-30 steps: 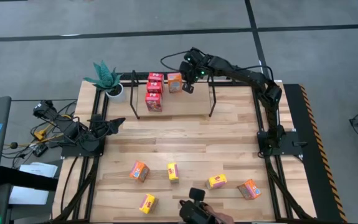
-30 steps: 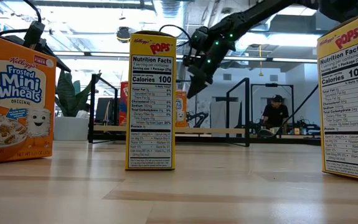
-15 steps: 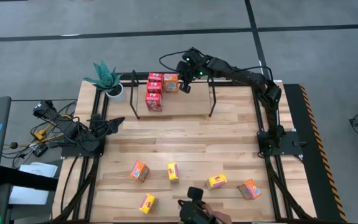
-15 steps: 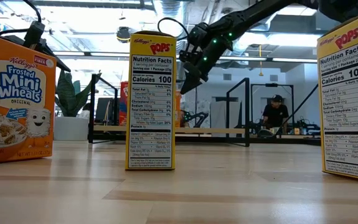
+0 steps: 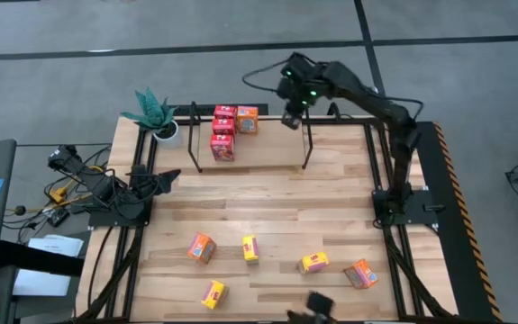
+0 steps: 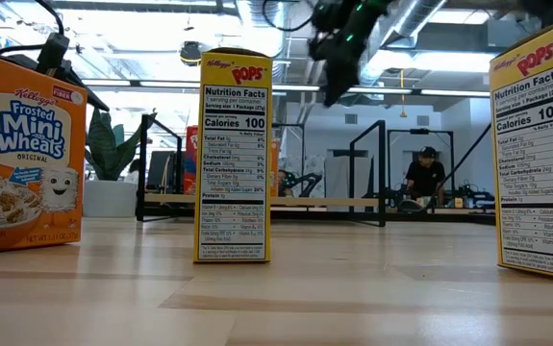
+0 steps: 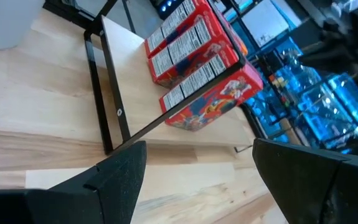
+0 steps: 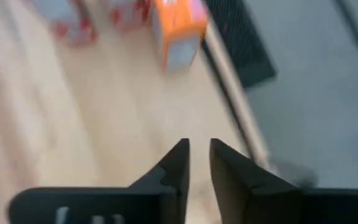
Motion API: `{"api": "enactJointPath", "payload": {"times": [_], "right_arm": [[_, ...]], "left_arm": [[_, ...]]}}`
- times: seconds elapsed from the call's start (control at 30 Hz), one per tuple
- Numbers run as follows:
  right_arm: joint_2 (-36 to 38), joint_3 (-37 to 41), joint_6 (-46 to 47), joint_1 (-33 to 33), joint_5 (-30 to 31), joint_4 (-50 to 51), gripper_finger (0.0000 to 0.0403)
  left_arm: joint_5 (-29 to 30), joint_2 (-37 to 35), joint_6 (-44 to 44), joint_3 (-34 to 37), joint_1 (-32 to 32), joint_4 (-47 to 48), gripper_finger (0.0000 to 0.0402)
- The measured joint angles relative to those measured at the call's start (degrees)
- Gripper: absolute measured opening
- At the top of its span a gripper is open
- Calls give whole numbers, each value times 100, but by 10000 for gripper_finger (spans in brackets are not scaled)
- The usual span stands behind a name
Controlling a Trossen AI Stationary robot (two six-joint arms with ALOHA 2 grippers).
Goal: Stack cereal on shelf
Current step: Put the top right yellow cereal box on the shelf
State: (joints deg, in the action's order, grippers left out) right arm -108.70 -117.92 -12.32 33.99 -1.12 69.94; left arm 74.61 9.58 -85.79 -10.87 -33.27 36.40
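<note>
The shelf (image 5: 307,148) stands at the table's far edge. Three red cereal boxes (image 5: 223,131) stand in a row at its left end, with an orange box (image 5: 247,119) upright beside them on its base. My right gripper (image 5: 292,118) hovers above the shelf's right part, clear of the orange box (image 8: 177,26), with its fingers almost together. Five more boxes stand on the near part of the table: two orange (image 5: 202,247), (image 5: 360,273) and three yellow (image 5: 250,248), (image 5: 313,262), (image 5: 213,293). My left gripper (image 7: 194,168) waits open at the table's left, facing the red boxes (image 7: 197,68).
A white potted plant (image 5: 157,117) stands just left of the shelf. In the low view an orange box (image 6: 26,154) and two yellow boxes (image 6: 235,154), (image 6: 540,154) stand close to the camera. A person (image 6: 423,178) sits in the room beyond. Bare wood lies between the shelf and the near boxes.
My right gripper, at the orange box's right side a second ago, moved with it a little toward the red boxes. Then it rose and drew back toward the table's right, leaving the box standing on the shelf.
</note>
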Motion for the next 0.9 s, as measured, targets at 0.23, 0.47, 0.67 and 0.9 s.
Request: {"api": "enactJointPath", "payload": {"times": [0.23,0.47,0.67,0.9], "right_arm": [[1086,881,1753,-511,182,1406,168],[2909,3074,3946,-2038,430,1489,206],[3651,4167,4817,-4045,-82,82,241],[2902,4155,4132,-5561,-316,-1351,262]], "left_arm": [[-219,0,381,2,1,7,286],[-512,0,489,4,2,7,286],[-636,0,976,4,2,11,286],[-643,0,959,4,2,11,286]]}}
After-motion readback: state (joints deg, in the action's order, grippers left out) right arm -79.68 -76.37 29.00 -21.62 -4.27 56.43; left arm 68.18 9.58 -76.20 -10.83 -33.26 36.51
